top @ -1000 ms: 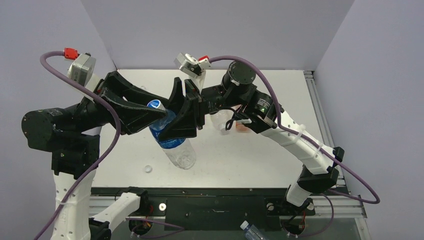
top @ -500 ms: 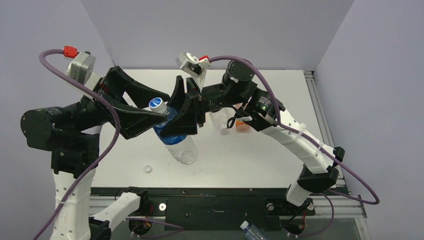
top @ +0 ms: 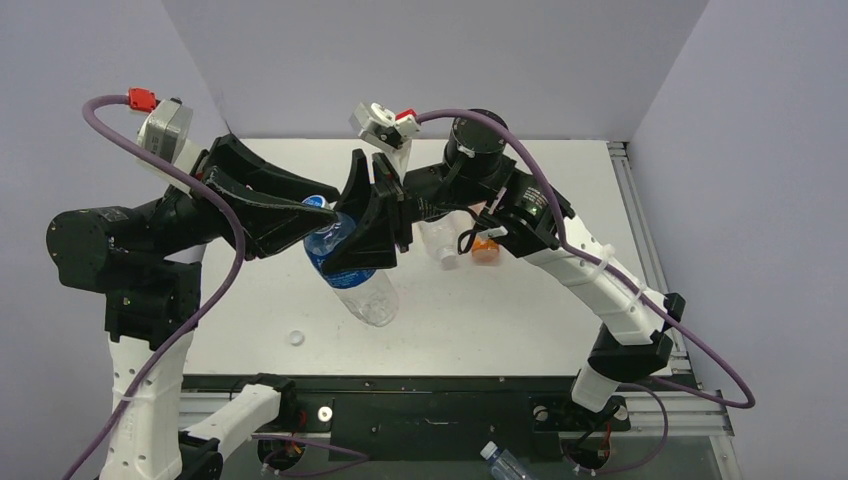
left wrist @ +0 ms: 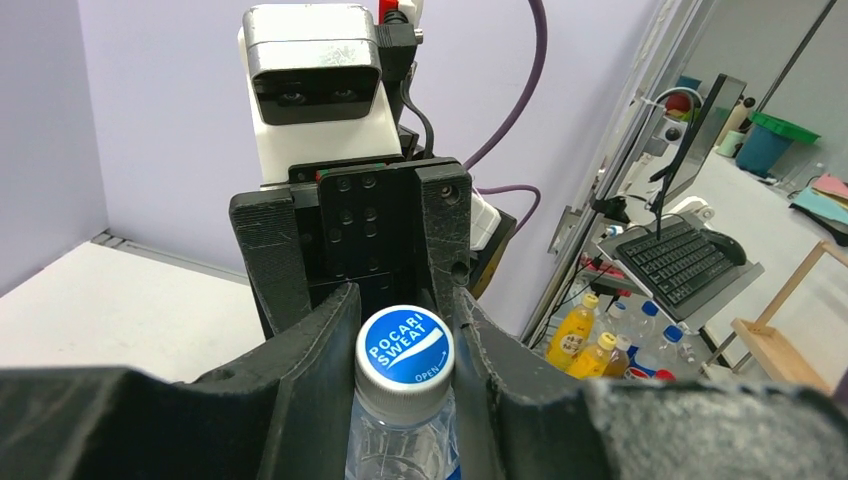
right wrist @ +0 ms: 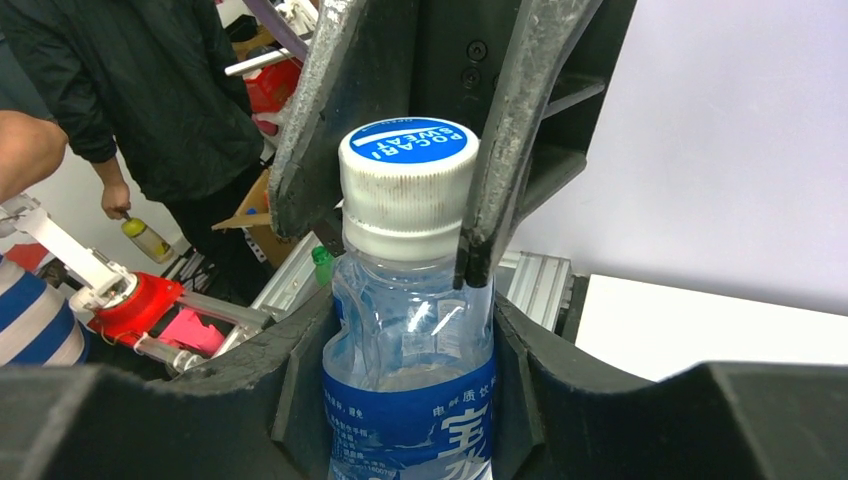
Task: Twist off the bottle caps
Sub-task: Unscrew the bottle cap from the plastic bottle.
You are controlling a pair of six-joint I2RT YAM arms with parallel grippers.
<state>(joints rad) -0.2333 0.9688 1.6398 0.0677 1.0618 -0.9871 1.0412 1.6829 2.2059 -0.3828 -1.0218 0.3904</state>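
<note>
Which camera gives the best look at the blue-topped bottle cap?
Right wrist: the cap on the bottle shows its ridged side and blue top. Left wrist shows its top but less of its side; top external, barely a sliver.

A robot lab; screened white table [top: 520, 330], aluminium framing [top: 645, 230], a keyboard [left wrist: 688, 262] and drink bottles [left wrist: 572, 335] beyond.

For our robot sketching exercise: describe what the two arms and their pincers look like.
The left arm and right arm mix white and black segments; purple cables trail both. The left pincer and right pincer are matte black, with broad tapering fingers.
</note>
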